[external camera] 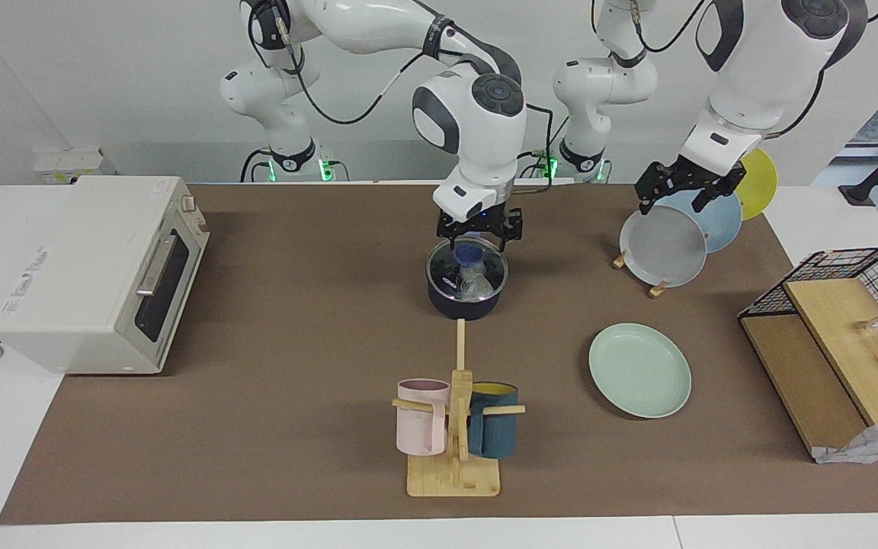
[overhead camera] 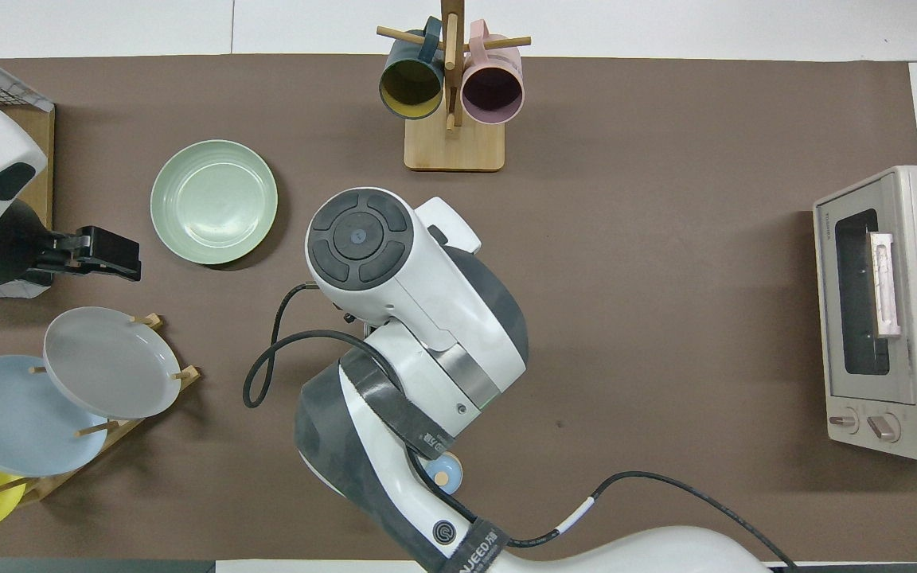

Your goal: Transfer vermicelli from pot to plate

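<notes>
Item, step in hand: lid removal from the pot (external camera: pixel 466 297), which stands mid-table under a glass lid (external camera: pixel 467 268) with the vermicelli (external camera: pixel 472 286) visible inside; the right gripper (external camera: pixel 479 234) hangs just over the blue lid knob (external camera: pixel 471 249), jaws wide, and by judgement should centre on the knob, descend square, close fully, then lift straight up. Item, destination: the plate (external camera: pixel 639 370) lies bare, farther from the robots, toward the left arm's end. Item, left gripper (external camera: pixel 681 191): waiting over the grey plate (external camera: pixel 662 245), jaws wide
</notes>
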You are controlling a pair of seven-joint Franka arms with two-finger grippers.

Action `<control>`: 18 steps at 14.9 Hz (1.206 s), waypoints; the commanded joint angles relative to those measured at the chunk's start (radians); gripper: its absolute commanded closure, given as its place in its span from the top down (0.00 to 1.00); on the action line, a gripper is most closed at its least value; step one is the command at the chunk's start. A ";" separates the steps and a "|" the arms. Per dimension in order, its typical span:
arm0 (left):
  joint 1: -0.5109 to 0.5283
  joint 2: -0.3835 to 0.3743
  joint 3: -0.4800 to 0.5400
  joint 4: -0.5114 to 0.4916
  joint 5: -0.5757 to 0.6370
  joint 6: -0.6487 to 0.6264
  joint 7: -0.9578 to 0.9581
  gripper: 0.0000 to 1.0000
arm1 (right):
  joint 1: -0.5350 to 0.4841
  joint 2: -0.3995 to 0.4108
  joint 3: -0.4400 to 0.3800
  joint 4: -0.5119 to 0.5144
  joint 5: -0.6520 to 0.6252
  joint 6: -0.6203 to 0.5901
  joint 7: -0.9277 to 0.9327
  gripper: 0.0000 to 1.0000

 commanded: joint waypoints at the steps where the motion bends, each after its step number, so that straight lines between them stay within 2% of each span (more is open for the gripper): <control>1: 0.011 -0.023 0.001 -0.028 -0.007 0.021 0.000 1.00 | 0.000 -0.014 -0.003 -0.071 0.002 0.072 -0.003 1.00; 8: 0.001 -0.023 0.002 -0.028 -0.008 0.040 -0.012 1.00 | 0.022 -0.064 -0.003 -0.211 -0.001 0.123 -0.034 1.00; 11: 0.004 -0.023 0.002 -0.030 -0.008 0.046 -0.012 1.00 | 0.023 -0.070 -0.003 -0.226 -0.001 0.126 -0.035 0.98; 14: 0.011 -0.025 0.002 -0.038 -0.008 0.058 -0.001 1.00 | 0.023 -0.076 -0.003 -0.234 -0.001 0.128 -0.050 0.89; 18: 0.009 -0.025 0.001 -0.038 -0.008 0.057 -0.004 1.00 | 0.022 -0.076 -0.003 -0.234 -0.002 0.128 -0.060 0.88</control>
